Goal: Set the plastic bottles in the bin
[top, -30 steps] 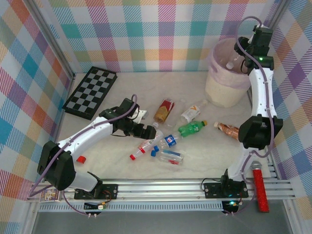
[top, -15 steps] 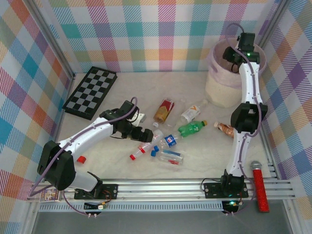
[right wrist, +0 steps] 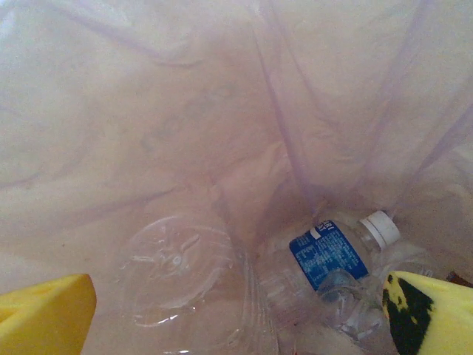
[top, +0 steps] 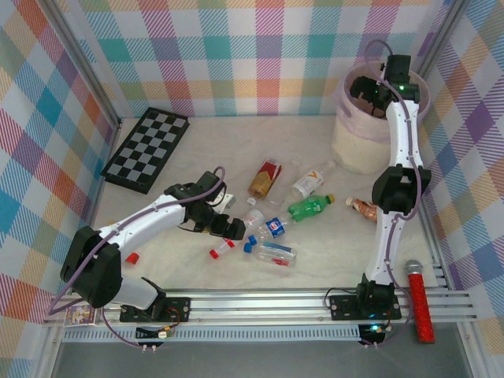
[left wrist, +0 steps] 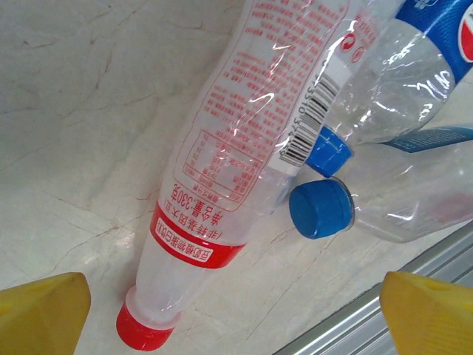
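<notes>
Clear plastic forms the red-capped bottle, which lies on its side on the white table, its cap pointing to the near left and sitting roughly between the 2 yellow fingertips of the left gripper. Those jaws stand wide apart and touch nothing. 2 blue-capped bottles press against its labelled body. Seen from above, this cluster sits near the table's middle.

Further right lie a green bottle, a brown bottle with a red label, a clear white-labelled bottle and another brown bottle near the table's right edge.

The bin stands in the far right corner, with a pink liner over its rim. The right gripper hangs inside its mouth, jaws spread wide and empty. Below it on the liner rest a blue-labelled bottle with a white cap and a clear bottle seen base-on.

A checkerboard lies at the far left, a loose red cap at the near left, and a red stick across the metal rail at the near right.
</notes>
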You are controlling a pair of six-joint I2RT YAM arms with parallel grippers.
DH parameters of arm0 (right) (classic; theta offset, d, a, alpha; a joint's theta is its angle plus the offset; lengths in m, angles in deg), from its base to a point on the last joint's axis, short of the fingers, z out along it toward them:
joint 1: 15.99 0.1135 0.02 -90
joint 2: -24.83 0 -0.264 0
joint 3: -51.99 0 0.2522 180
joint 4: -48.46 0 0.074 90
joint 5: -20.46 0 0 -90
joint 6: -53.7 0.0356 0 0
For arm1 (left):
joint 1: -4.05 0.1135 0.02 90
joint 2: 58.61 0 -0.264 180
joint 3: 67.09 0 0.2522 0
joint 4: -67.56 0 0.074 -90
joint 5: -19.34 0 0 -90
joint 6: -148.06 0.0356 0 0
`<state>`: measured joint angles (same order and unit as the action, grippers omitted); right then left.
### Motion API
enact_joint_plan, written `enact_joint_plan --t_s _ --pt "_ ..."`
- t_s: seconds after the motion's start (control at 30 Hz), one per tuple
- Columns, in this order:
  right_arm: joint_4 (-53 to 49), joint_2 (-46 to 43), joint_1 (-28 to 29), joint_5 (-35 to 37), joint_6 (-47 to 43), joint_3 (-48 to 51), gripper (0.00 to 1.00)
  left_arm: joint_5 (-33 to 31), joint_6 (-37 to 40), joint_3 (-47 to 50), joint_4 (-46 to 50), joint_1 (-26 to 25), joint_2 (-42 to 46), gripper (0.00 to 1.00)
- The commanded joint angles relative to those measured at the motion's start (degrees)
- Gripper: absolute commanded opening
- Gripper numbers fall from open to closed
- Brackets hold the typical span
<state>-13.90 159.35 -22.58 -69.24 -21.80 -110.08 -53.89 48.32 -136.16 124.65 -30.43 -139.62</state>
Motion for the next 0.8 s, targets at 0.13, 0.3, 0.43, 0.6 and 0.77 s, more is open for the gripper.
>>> enact_joint_plan --t_s 0.13,0.3,0.43,0.6,0.77 --pt "-2.16 -8.94 -2.02 0.17 0.64 -1.74 0.99 -0.60 0.77 1.84 -0.44 -0.75 -0.30 1.00" --pt "-4.42 -13.74 -2.30 -2.13 0.45 -1.47 0.99 -0.22 1.12 3.05 -1.11 -1.48 -1.75 1.00" --pt "-7.94 -17.54 -2.30 -6.57 2.26 0.51 0.99 -1.80 1.12 4.39 -2.24 -2.23 -2.96 1.00" --pt "-4.08 -24.88 -2.19 -16.82 7.47 10.56 0.99 -7.09 -0.06 5.27 -3.33 -2.78 -4.92 0.95" --pt "-0.13 -32.00 -1.20 -22.67 11.13 18.50 0.99 -9.66 -1.04 6.60 -6.63 -4.04 -6.84 0.86"
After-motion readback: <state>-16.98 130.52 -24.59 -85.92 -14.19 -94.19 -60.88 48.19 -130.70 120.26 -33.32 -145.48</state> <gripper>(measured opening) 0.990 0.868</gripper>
